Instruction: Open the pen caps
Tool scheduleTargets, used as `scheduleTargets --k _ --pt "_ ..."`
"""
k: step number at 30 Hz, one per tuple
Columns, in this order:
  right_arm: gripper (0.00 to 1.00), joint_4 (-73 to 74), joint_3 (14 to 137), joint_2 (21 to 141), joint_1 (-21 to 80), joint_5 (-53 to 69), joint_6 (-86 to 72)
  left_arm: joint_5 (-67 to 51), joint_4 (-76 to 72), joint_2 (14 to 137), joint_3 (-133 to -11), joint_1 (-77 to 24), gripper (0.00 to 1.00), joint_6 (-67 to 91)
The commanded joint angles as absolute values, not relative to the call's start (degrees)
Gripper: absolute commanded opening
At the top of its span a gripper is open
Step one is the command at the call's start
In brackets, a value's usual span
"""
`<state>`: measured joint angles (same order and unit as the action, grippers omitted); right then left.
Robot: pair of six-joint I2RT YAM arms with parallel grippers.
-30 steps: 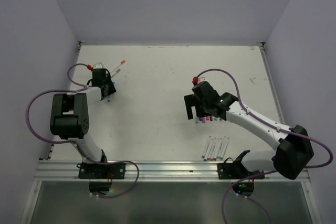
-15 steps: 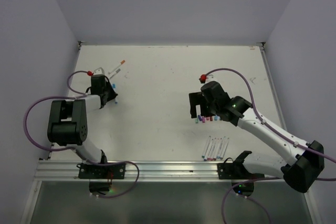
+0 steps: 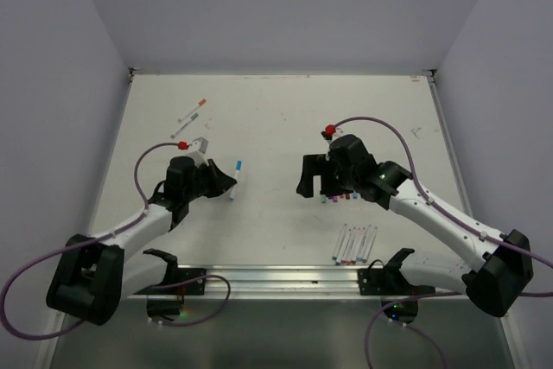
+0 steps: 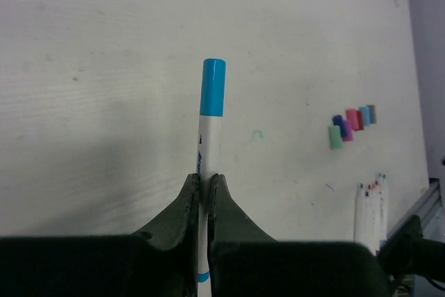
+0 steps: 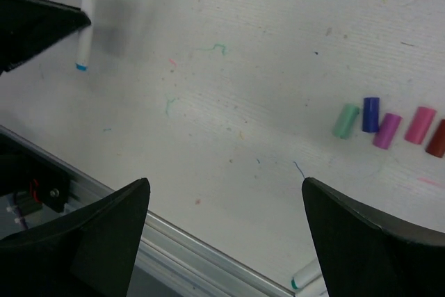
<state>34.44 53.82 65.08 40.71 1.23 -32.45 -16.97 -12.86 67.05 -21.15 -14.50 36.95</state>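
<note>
Left gripper (image 4: pixel 205 180) is clamped tight on the white barrel of the blue-capped pen (image 4: pixel 206 137). The grip is low on the barrel, so the blue cap (image 4: pixel 213 87) and a good stretch of barrel stick out free ahead of the fingers. Pen is left of the tabletop (image 3: pixel 276 118) centre, a bit toward the near edge. Its offset shadow suggests it's lifted off the surface, not lying on it. Right gripper (image 5: pixel 224 196) is spread wide and holds nothing. It's right of centre, near the loose caps (image 3: pixel 338 198) and well apart from the pen.

Step in hand, as I read it: bring the two together and pull the blue cap.

How to do it clean:
- Line the right gripper's jaws up across the pen axis and close on the cap only. Straddling the cap/barrel seam would pinch both, and nothing separates.
- Pull straight along the barrel. Side load will lever the pen in the left grip, and the barrel looks thin and smooth, so it's likely to slide or pivot.
- Left grip is far from the cap, so that's a long lever. Point the cap at the right arm and hold the pen steady during the pull.
- Move the right gripper off high enough to clear the loose caps, so they don't scatter.
- Afterwards, drop the cap with the loose caps and lay the pen by the uncapped pens (image 3: pixel 355 244) at the near edge.

Two capped pens (image 3: pixel 190 120) wait toward the far-left corner.
</note>
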Motion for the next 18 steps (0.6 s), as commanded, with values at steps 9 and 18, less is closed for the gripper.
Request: scheduleTargets --k 9,18 --pt "0.81 1.43 42.99 67.94 40.69 16.08 -46.04 -20.39 -22.24 51.42 -12.39 -28.38 0.0 53.61" --pt "0.72 -10.63 43.15 77.51 43.07 17.23 -50.45 -17.76 -25.31 51.76 -12.83 -33.92 0.0 56.95"
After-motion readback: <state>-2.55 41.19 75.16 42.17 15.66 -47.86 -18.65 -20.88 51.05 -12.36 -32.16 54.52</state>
